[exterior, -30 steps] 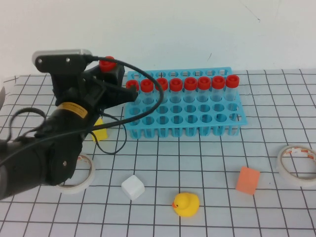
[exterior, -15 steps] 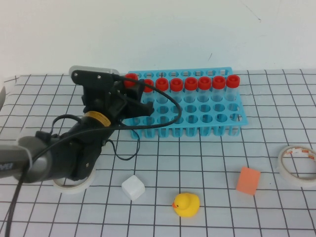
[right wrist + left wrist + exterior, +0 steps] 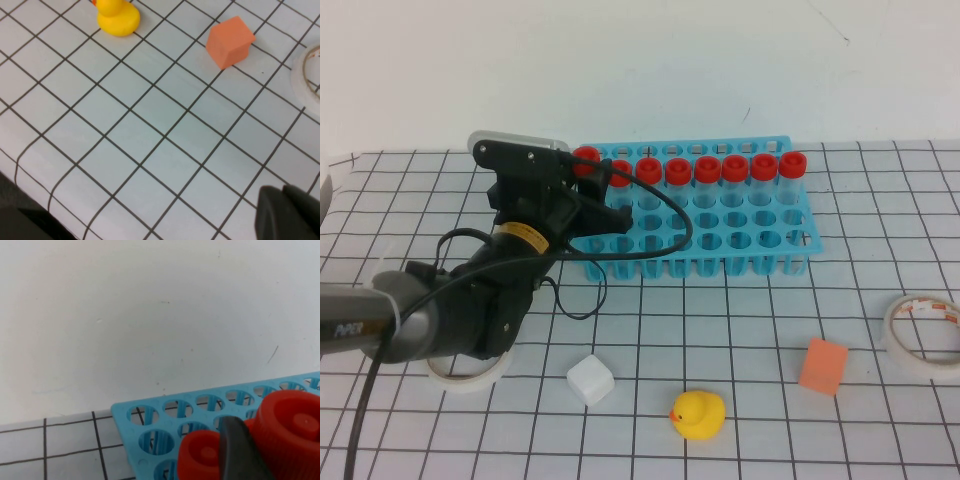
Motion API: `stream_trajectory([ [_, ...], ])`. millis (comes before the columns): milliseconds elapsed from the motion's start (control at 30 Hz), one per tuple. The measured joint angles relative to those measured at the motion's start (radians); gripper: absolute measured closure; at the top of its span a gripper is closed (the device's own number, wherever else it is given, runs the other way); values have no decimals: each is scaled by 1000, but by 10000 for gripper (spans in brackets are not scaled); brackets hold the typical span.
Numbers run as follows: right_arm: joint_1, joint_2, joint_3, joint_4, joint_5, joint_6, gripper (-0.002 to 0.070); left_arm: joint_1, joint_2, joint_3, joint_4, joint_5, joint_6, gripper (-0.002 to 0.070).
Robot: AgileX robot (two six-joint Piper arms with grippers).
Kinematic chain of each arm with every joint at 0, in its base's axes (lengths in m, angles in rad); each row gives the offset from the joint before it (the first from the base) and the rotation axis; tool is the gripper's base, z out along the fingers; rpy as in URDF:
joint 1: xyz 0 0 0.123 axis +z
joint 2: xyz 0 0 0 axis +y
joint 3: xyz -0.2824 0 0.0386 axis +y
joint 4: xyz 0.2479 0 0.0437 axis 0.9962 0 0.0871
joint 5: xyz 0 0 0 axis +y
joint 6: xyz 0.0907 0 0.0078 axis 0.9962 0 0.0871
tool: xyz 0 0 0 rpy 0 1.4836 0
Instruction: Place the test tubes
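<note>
One red-capped test tube (image 3: 585, 160) clamped in the left tool (image 3: 595, 190), poised at the back-left corner of the blue rack (image 3: 760, 262), a row of capped tubes (image 3: 733, 167) standing along its back, right tool (image 3: 286, 212) wide open, over the desk (image 3: 150, 125) near the orange cube (image 3: 230, 41) and yellow duck (image 3: 117, 17)

Plain white wall (image 3: 720, 60), gridded tabletop (image 3: 720, 330)

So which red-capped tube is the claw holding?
The leftmost tube, its cap higher than the row's: the left claw grips it above the blue rack. The open right claw hangs near the orange cube.
</note>
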Motion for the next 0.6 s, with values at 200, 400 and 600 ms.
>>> stream_trajectory([
  [200,0,0,0,0,0,0,678,0,0,0,-10,0,26,425],
  [400,0,0,0,0,0,0,678,0,14,-2,-10,-5,49,425],
  [600,0,0,0,0,0,0,678,0,31,-2,-10,-6,41,425],
])
